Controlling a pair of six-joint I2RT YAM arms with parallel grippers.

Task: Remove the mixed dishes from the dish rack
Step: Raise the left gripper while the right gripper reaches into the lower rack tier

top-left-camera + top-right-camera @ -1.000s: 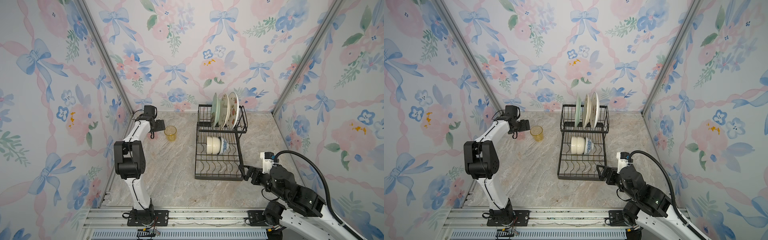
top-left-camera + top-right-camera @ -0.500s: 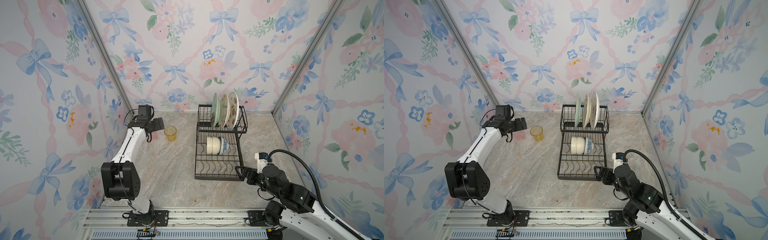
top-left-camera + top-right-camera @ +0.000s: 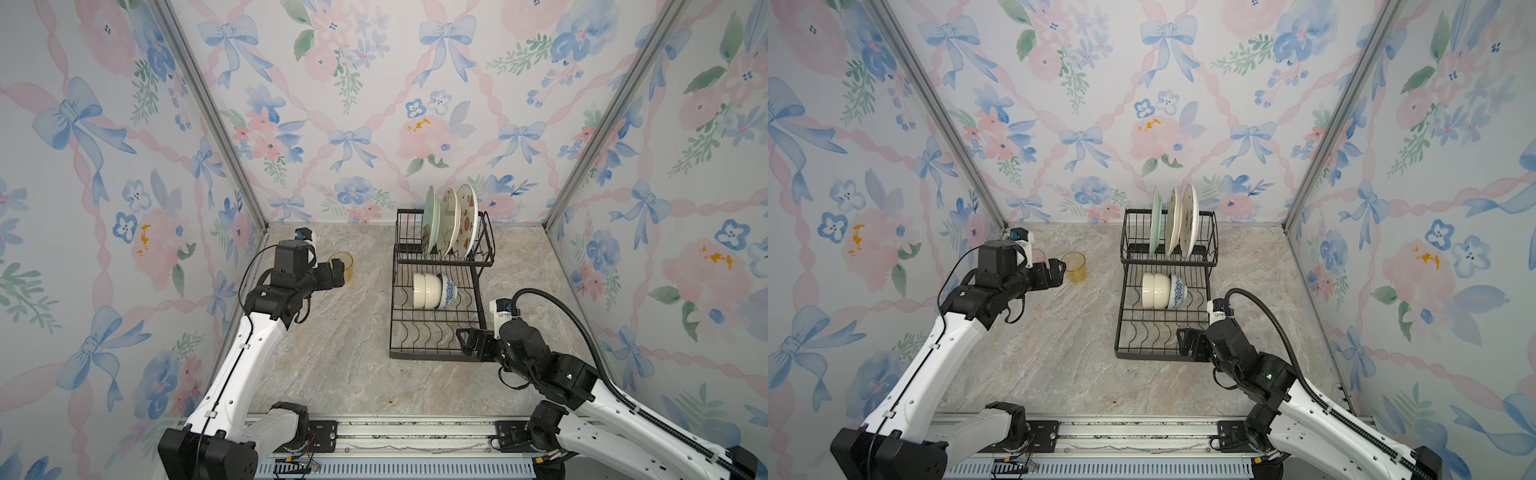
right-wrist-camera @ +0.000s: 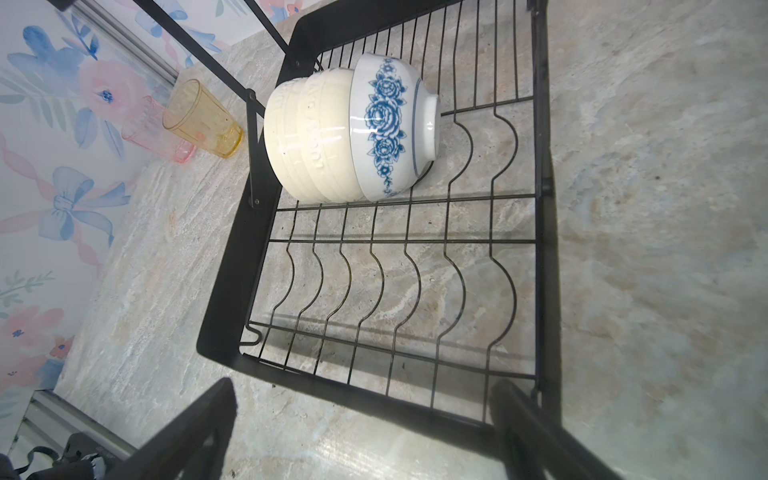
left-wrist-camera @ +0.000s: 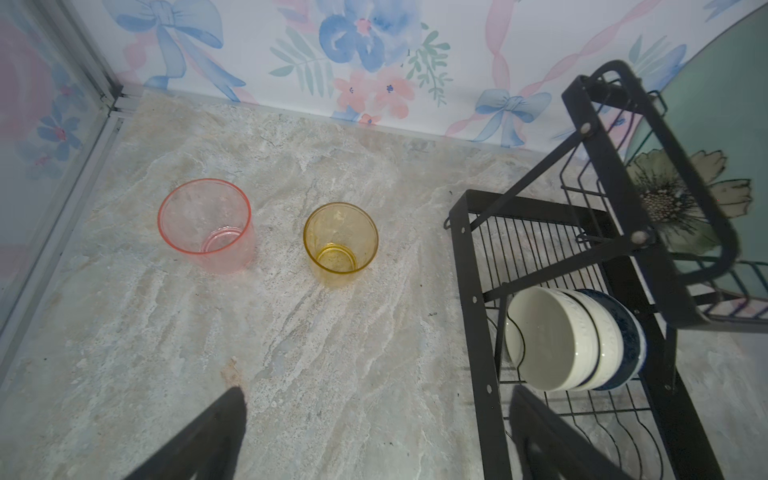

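At the dish rack's [image 3: 415, 356] five o'clock corner, the spread right gripper [image 3: 464, 343] should seize the blue-patterned bowl [image 3: 448, 291] squarely.

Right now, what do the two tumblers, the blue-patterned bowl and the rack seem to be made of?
Pink tumbler and amber tumbler: tinted see-through plastic or glass; the counter shows through their slightly cloudy walls. Blue-patterned bowl: probably glazed ceramic; glossy highlights. Dish rack: metal wire and flat bar, matte black coat; thin bent rods, rivets.
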